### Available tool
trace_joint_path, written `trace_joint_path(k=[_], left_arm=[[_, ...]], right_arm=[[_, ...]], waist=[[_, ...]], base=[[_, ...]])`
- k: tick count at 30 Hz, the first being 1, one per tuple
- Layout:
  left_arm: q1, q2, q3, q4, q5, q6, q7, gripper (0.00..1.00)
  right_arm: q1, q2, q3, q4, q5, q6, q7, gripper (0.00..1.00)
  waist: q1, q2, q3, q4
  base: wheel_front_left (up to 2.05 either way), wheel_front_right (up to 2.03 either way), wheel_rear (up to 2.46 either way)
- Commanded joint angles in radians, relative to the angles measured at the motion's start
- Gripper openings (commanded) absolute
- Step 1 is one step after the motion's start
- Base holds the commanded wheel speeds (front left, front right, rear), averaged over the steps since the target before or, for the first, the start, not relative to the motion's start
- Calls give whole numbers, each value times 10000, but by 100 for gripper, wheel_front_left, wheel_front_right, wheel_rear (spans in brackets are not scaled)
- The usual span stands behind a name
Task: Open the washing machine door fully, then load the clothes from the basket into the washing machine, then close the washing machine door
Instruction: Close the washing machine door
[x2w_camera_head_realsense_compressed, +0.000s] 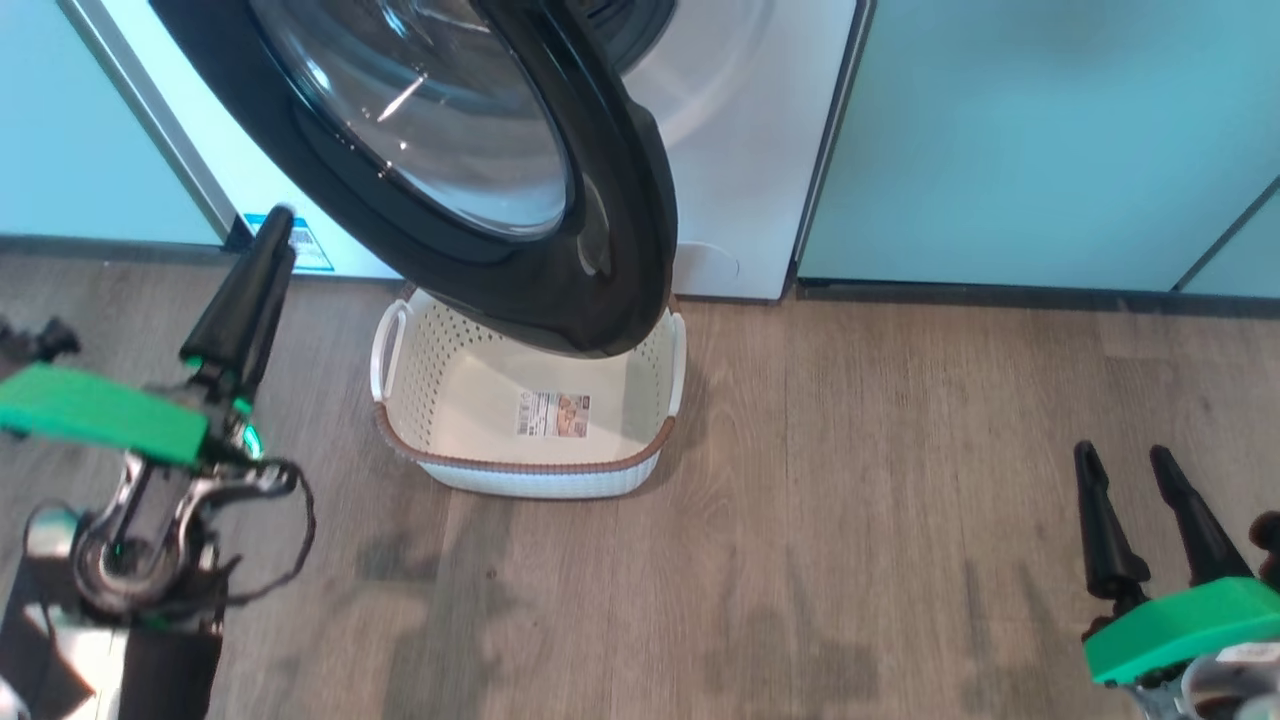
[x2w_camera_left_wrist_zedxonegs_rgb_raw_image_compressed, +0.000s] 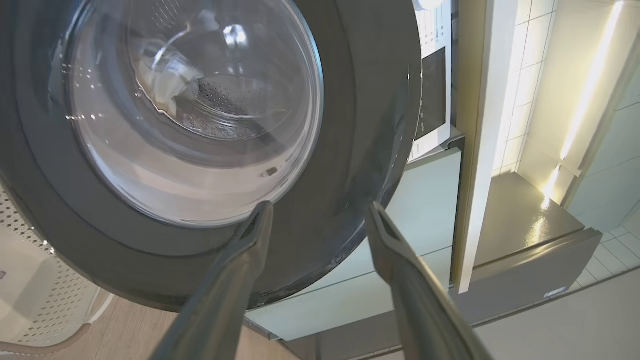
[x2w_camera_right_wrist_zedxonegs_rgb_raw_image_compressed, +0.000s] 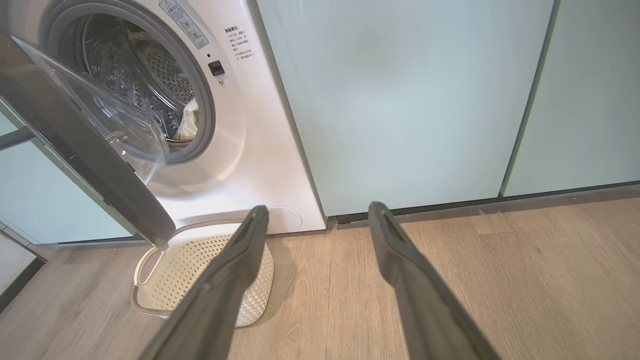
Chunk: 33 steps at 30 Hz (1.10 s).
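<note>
The washing machine door (x2w_camera_head_realsense_compressed: 610, 200), black-rimmed with domed glass, stands part-way open over the basket (x2w_camera_head_realsense_compressed: 455, 400). The white perforated basket sits on the floor against the washing machine (x2w_camera_head_realsense_compressed: 745, 140) and holds nothing but its label sticker. Pale-yellow clothes (x2w_camera_right_wrist_zedxonegs_rgb_raw_image_compressed: 189, 122) lie inside the steel drum. My left gripper (x2w_camera_left_wrist_zedxonegs_rgb_raw_image_compressed: 320, 210) is open and holds nothing, with its fingertips just short of the door's (x2w_camera_left_wrist_zedxonegs_rgb_raw_image_compressed: 365, 125) lower rim. In the head view the left gripper (x2w_camera_head_realsense_compressed: 275, 228) points up at the left of the door. My right gripper (x2w_camera_head_realsense_compressed: 1130, 462) is open and empty, low at the right, well away from the basket (x2w_camera_right_wrist_zedxonegs_rgb_raw_image_compressed: 200, 260).
Pale-green cabinet doors (x2w_camera_head_realsense_compressed: 1050, 140) flank the machine on both sides. Bare wooden floor (x2w_camera_head_realsense_compressed: 900, 500) stretches between the basket and my right gripper. A dark plinth runs under the cabinets.
</note>
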Motion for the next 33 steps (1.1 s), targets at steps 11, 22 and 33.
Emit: trace_joint_path(k=[11,22,33], left_arm=[[2033,82,165,-1787,3839,283,-1988,100],[3061,176,-1419,-2084,8439,1410,-3322,100],[3438,446,-2350,-2184,10903,2343,-3599,100]], right_arm=[[305,-53,71,-624,-235,-29,201,100],[698,-76,-57,-946,-308,-29,399,100],[1062,25,-144,-1231,-369,-29,536,100]], waist=[[1,0,-501,62],[1,0,-618,125],[1,0,-659,74]], base=[[0,0,0],[0,0,0],[0,0,0]])
